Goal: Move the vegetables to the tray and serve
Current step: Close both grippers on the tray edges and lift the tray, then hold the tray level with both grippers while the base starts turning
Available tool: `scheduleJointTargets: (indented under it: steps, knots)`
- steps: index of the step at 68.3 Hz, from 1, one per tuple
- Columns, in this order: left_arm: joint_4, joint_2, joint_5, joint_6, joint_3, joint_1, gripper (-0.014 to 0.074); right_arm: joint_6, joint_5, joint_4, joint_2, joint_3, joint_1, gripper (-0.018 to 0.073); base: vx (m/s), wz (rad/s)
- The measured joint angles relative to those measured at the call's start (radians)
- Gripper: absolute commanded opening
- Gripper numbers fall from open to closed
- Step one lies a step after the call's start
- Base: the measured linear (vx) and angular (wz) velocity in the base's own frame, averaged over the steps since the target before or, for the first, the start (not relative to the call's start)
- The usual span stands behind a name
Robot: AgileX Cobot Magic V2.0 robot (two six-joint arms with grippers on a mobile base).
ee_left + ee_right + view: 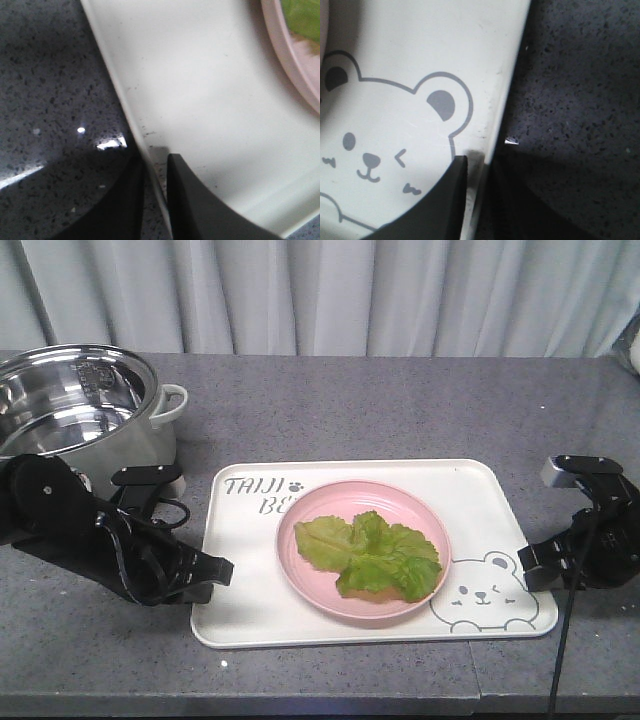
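The vegetables (pixel 370 555), flat crinkly green lettuce leaves, lie on a round pink plate (pixel 288 545) that stands on the cream-white tray (pixel 500 500) with the bear drawing. My left gripper (pixel 222 570) is at the tray's left edge. In the left wrist view the left gripper (pixel 156 157) straddles the tray (pixel 200 90) rim, one finger inside and one outside, closed to a narrow gap. My right gripper (pixel 527 565) is at the tray's right edge. In the right wrist view the right gripper (pixel 479 160) clasps the tray (pixel 420 40) rim beside the bear. The tray looks flat on the counter.
A steel pot (pixel 70 400) with a white handle stands at the back left, just behind my left arm. The grey speckled counter (pixel 400 400) runs to a curtain behind. The plate's rim (pixel 295 60) and a bit of lettuce (pixel 302 17) show in the left wrist view.
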State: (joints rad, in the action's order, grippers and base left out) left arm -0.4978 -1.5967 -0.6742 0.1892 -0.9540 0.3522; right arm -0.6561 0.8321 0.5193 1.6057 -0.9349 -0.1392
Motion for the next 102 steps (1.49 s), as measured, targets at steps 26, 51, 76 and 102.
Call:
scheduleJointTargets:
  steps: [26, 51, 76, 102]
  knots:
    - [-0.008, 0.000, 0.007, -0.015, 0.005, -0.005, -0.0008, 0.036, 0.008, -0.002, -0.003, 0.000, -0.005, -0.0005, 0.00, 0.00]
    - [0.056, 0.137, -0.024, -0.030, 0.011, -0.005, -0.0008, 0.050, 0.081, 0.016, -0.136, 0.003, -0.005, -0.0004, 0.00, 0.00]
    - [0.249, 0.368, -0.168, -0.208, 0.011, -0.005, -0.0008, 0.051, 0.190, 0.135, -0.286, 0.003, -0.006, -0.0004, 0.00, 0.00]
    - [0.358, 0.499, -0.335, -0.306, 0.011, -0.005, -0.0008, 0.059, 0.275, 0.191, -0.314, 0.007, 0.043, -0.0003, 0.00, 0.00]
